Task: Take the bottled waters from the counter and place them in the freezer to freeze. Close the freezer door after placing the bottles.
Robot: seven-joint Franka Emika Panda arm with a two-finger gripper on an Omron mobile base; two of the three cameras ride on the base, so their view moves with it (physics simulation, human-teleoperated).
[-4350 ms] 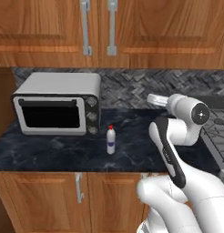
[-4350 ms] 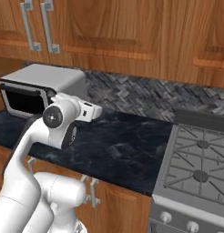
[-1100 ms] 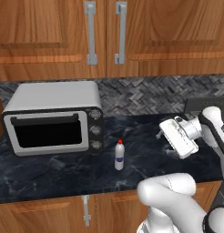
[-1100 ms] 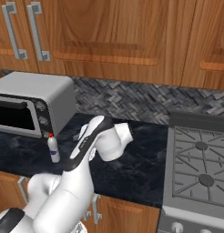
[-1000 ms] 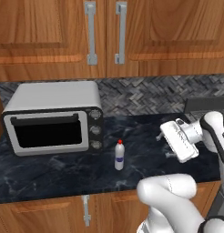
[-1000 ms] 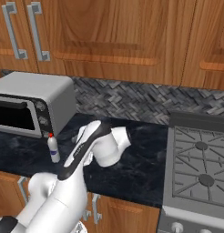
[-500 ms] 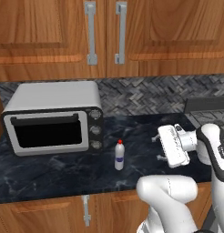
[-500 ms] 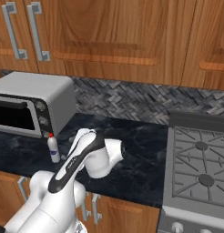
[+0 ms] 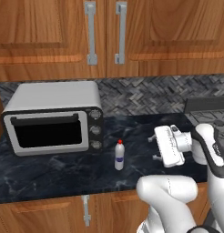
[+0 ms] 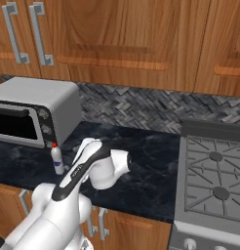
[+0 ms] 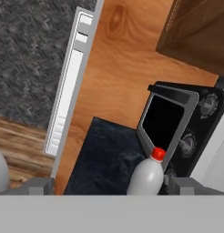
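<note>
A small white bottled water point(image 9: 119, 156) with a red cap stands upright on the dark marbled counter point(image 9: 50, 172), just right of the toaster oven. My gripper point(image 9: 153, 148) hovers over the counter to the bottle's right, open, pointing left at it with a clear gap between. In the hand view the bottle point(image 11: 147, 176) stands ahead, nearer the right fingertip point(image 11: 186, 184) of my open gripper point(image 11: 113, 184). From the right base view my arm hides the hand, and the bottle point(image 10: 56, 159) shows beside it. Past the counter's end stands a narrow grey panel point(image 11: 73, 82) with a white strip; whether it is the freezer door I cannot tell.
A grey toaster oven point(image 9: 52, 123) with a black window sits at the counter's left, close behind the bottle. A stove point(image 10: 214, 180) borders the counter on the right. Wooden wall cabinets with grey handles point(image 9: 91, 32) hang above. Bare counter point(image 10: 151, 161) lies between bottle and stove.
Over the last second my hand has swung to the left, towards the bottle, jaws still wide. The bottle has not moved. Since the oldest frames the whole view has shifted with the base.
</note>
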